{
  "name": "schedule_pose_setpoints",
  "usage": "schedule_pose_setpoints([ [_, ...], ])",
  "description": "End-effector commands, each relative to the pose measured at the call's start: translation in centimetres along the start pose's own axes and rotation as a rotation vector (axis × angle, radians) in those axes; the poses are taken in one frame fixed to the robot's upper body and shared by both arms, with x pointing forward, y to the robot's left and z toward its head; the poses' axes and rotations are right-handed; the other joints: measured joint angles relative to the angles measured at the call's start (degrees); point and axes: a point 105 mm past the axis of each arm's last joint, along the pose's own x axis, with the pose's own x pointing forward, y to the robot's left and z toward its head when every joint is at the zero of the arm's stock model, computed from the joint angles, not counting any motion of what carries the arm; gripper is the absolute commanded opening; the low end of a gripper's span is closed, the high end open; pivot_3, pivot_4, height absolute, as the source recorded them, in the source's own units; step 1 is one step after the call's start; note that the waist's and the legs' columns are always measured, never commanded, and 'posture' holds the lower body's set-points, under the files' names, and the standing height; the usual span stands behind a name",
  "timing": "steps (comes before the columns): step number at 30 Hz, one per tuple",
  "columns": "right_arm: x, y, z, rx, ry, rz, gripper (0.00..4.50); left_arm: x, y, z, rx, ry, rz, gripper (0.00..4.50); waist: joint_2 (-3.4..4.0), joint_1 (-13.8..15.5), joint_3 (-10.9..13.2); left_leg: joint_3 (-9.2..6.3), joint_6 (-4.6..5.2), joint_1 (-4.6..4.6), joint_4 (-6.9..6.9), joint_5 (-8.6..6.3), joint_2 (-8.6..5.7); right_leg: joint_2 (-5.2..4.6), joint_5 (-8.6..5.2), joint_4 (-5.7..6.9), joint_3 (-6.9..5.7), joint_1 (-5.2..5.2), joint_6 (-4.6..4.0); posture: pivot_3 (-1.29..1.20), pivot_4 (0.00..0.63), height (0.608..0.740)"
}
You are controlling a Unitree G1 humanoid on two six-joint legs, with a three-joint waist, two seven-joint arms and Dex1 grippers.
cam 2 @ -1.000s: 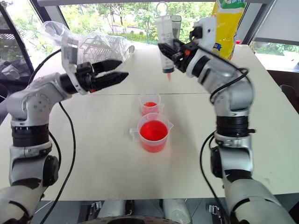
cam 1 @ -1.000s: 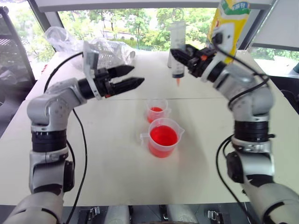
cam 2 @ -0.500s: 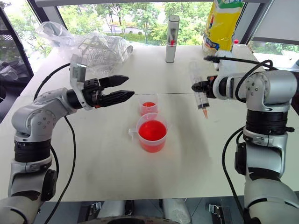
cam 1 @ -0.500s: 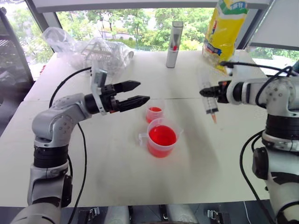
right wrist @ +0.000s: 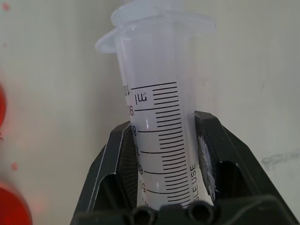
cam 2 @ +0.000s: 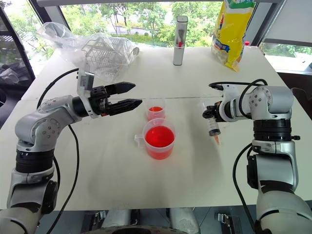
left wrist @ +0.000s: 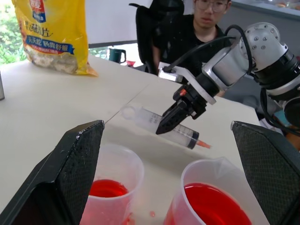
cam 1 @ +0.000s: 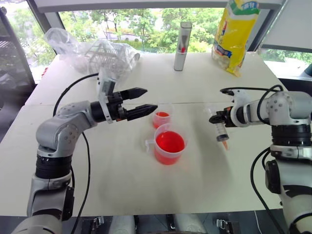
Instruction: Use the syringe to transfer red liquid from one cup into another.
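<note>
The larger handled cup (cam 1: 169, 145) stands mid-table, about half full of red liquid (cam 1: 169, 141). Just behind it, the smaller cup (cam 1: 162, 117) holds a little red liquid. To their right, my right gripper (cam 1: 222, 118) is shut on the barrel of the syringe (cam 1: 220, 128), which hangs low over the table, orange tip down and tilted. In the right wrist view the fingers (right wrist: 117, 159) clamp the marked barrel (right wrist: 157, 112), which looks clear. My left gripper (cam 1: 148, 99) is open and level, pointing right, just left of and above the smaller cup, holding nothing.
A grey upright tube (cam 1: 182, 39) and a yellow bag (cam 1: 236, 31) stand at the back of the table (cam 1: 122, 185). A crumpled plastic bag with a white basket (cam 1: 97, 51) lies back left. A person (left wrist: 206, 18) sits beyond the table's right side.
My right arm has swung down and to the right with the syringe, from high over the back of the table to low beside the cups. The left gripper has stayed open and moved a little down and to the right.
</note>
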Motion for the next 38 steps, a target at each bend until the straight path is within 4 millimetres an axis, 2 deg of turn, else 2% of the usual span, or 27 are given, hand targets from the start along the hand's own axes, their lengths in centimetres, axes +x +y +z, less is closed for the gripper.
schedule_pose_setpoints([
  [1, 0.2, 0.5, -0.5, 0.009, 0.004, 0.018, 1.40, -0.2, -0.5, 1.2, 0.059, -0.029, 0.000, 4.47, 0.00, 0.0, 0.0, 0.00, 0.00, -0.01, -0.01, 0.00, 0.00, 0.00, 0.00, -0.03, 0.00, 0.00, 0.01, 0.00, 0.150, 0.740],
  [2, 0.5, 0.7, -0.8, 0.011, 0.011, 0.023, 1.40, -0.3, -0.4, 1.2, 0.067, -0.023, 0.009, 4.47, -0.01, 0.0, 0.0, 0.00, 0.00, -0.01, -0.02, 0.00, 0.01, 0.00, 0.00, -0.04, 0.00, 0.00, 0.01, 0.00, 0.150, 0.740],
  [4, 0.6, 1.1, -1.1, 0.012, 0.011, 0.030, 2.43, -0.3, -0.2, 1.2, 0.073, -0.020, 0.019, 4.50, -0.02, -0.1, 0.0, -0.01, 0.00, 0.00, -0.02, 0.00, 0.02, 0.00, 0.00, -0.06, -0.01, 0.02, 0.01, 0.00, 0.150, 0.740],
  [5, 0.6, 1.2, -1.0, 0.013, 0.008, 0.030, 2.70, -0.3, -0.2, 1.2, 0.072, -0.020, 0.018, 4.50, -0.02, -0.1, 0.0, -0.02, 0.00, 0.01, -0.02, 0.00, 0.02, 0.02, 0.00, -0.06, -0.01, 0.03, 0.01, 0.00, 0.150, 0.740],
  [8, 0.2, 1.3, -0.6, 0.013, -0.006, 0.031, 4.30, -0.2, -0.3, 1.0, 0.074, -0.010, 0.010, 4.50, -0.02, -0.1, 0.0, -0.03, 0.00, 0.03, -0.01, 0.00, 0.03, 0.03, 0.00, -0.05, -0.02, 0.06, 0.01, 0.00, 0.150, 0.740],
  [9, 0.1, 1.3, -0.5, 0.011, -0.010, 0.032, 4.46, -0.2, -0.3, 1.0, 0.076, -0.006, 0.009, 4.50, -0.02, -0.1, 0.0, -0.02, 0.00, 0.03, -0.01, 0.00, 0.03, 0.03, 0.01, -0.06, -0.02, 0.06, 0.01, 0.00, 0.150, 0.740],
  [13, -2.5, 1.8, 0.7, -0.117, -0.054, 0.049, 4.46, -0.2, -0.1, 0.8, 0.086, 0.010, 0.004, 4.50, 0.03, 0.1, 0.0, -0.02, 0.00, -0.03, -0.01, 0.00, 0.03, -0.01, 0.00, -0.11, -0.03, 0.04, 0.02, 0.00, 0.150, 0.740],
  [16, -4.5, 2.2, 0.7, -0.213, -0.071, 0.084, 4.46, -0.5, -0.2, 0.6, 0.089, 0.028, 0.001, 4.50, 0.05, 0.1, 0.0, -0.03, 0.03, -0.08, -0.07, -0.02, 0.03, -0.01, 0.00, -0.25, -0.04, 0.03, 0.02, 0.00, 0.150, 0.740],
  [20, -7.7, 1.8, -0.3, -0.380, -0.103, 0.051, 4.46, -1.2, -0.3, 0.2, 0.091, 0.057, 0.004, 4.50, 0.07, 0.1, 0.0, -0.06, 0.10, -0.09, -0.21, -0.06, 0.05, 0.00, 0.00, -0.43, -0.07, 0.04, 0.03, 0.00, 0.150, 0.740],
  [24, -10.3, 2.2, -1.1, -0.515, -0.181, 0.109, 4.46, -2.1, -0.4, -0.5, 0.097, 0.102, 0.019, 4.50, 0.04, 0.1, 0.0, -0.11, 0.11, -0.07, -0.33, -0.07, 0.10, -0.04, -0.01, -0.53, -0.10, 0.05, 0.03, 0.00, 0.150, 0.740],
  [28, -12.7, 2.6, -0.5, -0.643, -0.348, 0.174, 4.46, -3.0, -0.7, -1.1, 0.093, 0.134, 0.028, 4.50, 0.06, 0.0, 0.0, -0.07, 0.11, -0.05, -0.26, -0.07, 0.10, -0.06, -0.01, -0.53, -0.10, 0.09, 0.04, 0.00, 0.150, 0.740],
  [32, -15.3, 3.4, -2.2, -0.806, -0.456, 0.358, 4.46, -4.3, -1.5, -1.9, 0.084, 0.203, 0.026, 4.50, 0.01, 0.2, 0.0, -0.12, 0.10, 0.03, -0.16, -0.07, 0.11, -0.06, -0.02, -0.52, -0.16, 0.24, 0.06, 0.00, 0.150, 0.740],
  [38, -16.3, 3.0, -3.3, -0.826, -0.476, 0.420, 4.46, -5.4, -1.7, -1.9, 0.081, 0.241, 0.038, 4.50, 0.00, 0.1, 0.0, -0.13, 0.10, 0.23, -0.07, -0.07, 0.10, -0.08, -0.03, -0.52, -0.18, 0.48, 0.06, 0.00, 0.150, 0.740],
])
